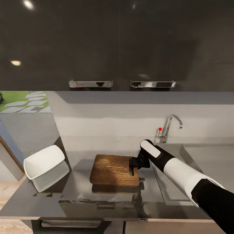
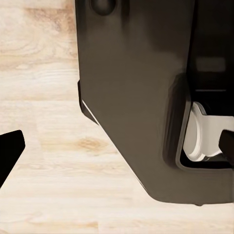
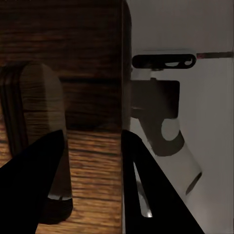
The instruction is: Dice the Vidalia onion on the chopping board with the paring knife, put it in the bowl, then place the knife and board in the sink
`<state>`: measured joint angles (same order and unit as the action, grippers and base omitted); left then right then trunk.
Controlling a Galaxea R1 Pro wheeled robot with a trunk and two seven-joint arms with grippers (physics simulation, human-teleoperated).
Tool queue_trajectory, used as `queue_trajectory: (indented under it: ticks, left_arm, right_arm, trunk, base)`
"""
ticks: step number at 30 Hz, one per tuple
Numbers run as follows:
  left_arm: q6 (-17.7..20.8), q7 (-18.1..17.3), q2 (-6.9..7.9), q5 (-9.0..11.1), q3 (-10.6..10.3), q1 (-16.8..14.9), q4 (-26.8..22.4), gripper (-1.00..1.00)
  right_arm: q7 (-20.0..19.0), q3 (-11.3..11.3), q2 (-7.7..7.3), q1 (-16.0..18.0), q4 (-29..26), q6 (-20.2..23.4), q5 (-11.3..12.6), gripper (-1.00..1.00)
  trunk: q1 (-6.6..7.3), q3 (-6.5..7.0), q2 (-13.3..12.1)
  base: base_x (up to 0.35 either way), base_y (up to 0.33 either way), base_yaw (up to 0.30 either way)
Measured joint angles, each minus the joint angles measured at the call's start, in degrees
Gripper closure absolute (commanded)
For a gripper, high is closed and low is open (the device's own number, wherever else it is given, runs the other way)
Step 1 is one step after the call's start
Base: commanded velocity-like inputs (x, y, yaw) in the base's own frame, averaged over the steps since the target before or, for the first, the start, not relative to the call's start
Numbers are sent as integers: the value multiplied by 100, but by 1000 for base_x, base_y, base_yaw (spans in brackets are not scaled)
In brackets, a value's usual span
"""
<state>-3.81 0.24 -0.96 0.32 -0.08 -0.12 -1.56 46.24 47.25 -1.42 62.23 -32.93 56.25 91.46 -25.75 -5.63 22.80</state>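
Observation:
The brown wooden chopping board (image 1: pixel 112 169) is held just above the grey countertop (image 1: pixel 65 195), its slot-shaped handle hole (image 3: pixel 31 139) toward the sink (image 1: pixel 166 190). My right gripper (image 1: pixel 134 166) is shut on the board's handle end, one finger (image 3: pixel 34 187) over the slot and the other (image 3: pixel 153 195) outside the board's edge. The white bowl (image 1: pixel 44 162) stands tilted at the counter's left end. My left gripper (image 2: pixel 117 151) is open over pale wood floor, beside my own dark base. The paring knife and the onion are out of view.
The chrome tap (image 1: pixel 169 127) with its red dot rises behind the sink. Dark wall cabinets (image 1: pixel 117 42) with two metal handles hang above the counter. A flat drainboard (image 1: pixel 211 159) runs right of the basin.

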Motion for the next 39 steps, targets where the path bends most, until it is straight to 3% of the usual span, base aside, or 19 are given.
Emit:
queue_trajectory:
  ticks: [39]
  left_arm:
    - [1,-1,-1,0,0,-1,-1,-100]
  right_arm:
    - [10,10,-16,0,0,5,-26,100]
  trunk:
    - [0,-253,1]
  base:
    - [0,0,0]
